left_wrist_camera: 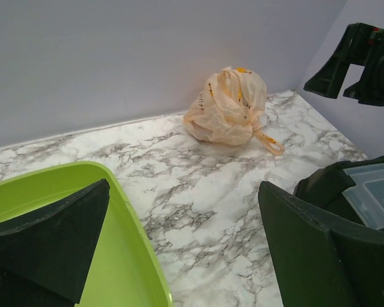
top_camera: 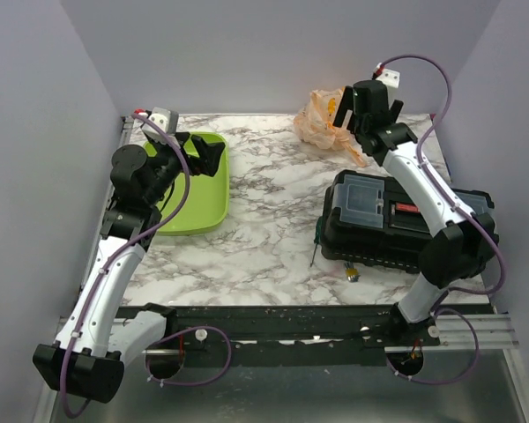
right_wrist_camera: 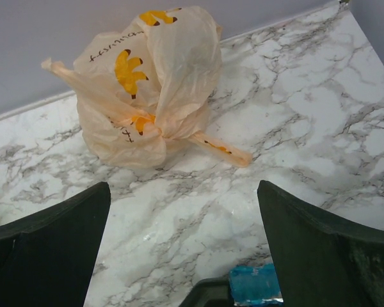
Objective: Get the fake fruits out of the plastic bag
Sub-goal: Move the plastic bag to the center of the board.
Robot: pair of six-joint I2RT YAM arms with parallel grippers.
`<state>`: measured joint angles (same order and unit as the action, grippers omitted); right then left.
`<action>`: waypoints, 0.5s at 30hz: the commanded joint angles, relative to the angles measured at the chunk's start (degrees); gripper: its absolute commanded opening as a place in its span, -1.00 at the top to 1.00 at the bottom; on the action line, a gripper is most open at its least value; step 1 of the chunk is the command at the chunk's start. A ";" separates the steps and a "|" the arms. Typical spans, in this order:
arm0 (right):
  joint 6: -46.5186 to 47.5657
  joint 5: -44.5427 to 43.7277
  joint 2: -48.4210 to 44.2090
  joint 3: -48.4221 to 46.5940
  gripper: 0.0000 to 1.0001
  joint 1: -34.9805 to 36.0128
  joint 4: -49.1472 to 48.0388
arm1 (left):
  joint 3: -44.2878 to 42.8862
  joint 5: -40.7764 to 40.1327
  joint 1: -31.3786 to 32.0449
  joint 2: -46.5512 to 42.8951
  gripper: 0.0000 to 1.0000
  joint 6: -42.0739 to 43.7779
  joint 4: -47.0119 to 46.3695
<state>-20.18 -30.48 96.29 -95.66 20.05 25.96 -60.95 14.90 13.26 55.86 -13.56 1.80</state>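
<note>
Peach-beige plastic bag (right_wrist_camera: 147,89) with orange fruit prints and dark lettering too crumpled to read sat on the worktop (top_camera: 264,220). Right end effector (right_wrist_camera: 182,188) hung near the bag, jaws apart; left end effector (left_wrist_camera: 184,185), likewise apart, stood well away from it over a green tray (top_camera: 207,203)

Bright, even light — soft shadows, sharp focus.
</note>
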 commanded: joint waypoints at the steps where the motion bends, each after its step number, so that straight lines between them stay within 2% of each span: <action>1: -8.27 -5.53 4.51 -6.01 -1.00 -0.01 2.92 | -0.86 3.44 0.11 0.72 -0.97 -2.15 -0.86; 5: -10.80 0.14 8.06 -7.55 -1.00 -0.01 0.09 | -0.31 3.71 0.10 0.69 -0.97 -3.44 -1.54; 11: -4.38 12.59 15.93 -13.44 -1.00 -0.03 -1.67 | -0.31 5.36 0.10 1.62 -0.97 -5.34 -1.52; 15: -0.75 14.21 20.10 -15.34 -1.00 -0.01 -5.35 | -0.30 7.04 0.10 1.98 -0.97 -6.51 -2.53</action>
<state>-25.30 -21.32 112.53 -108.01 20.03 24.03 -60.95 18.44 13.26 57.34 -17.89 1.39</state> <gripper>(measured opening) 0.998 0.987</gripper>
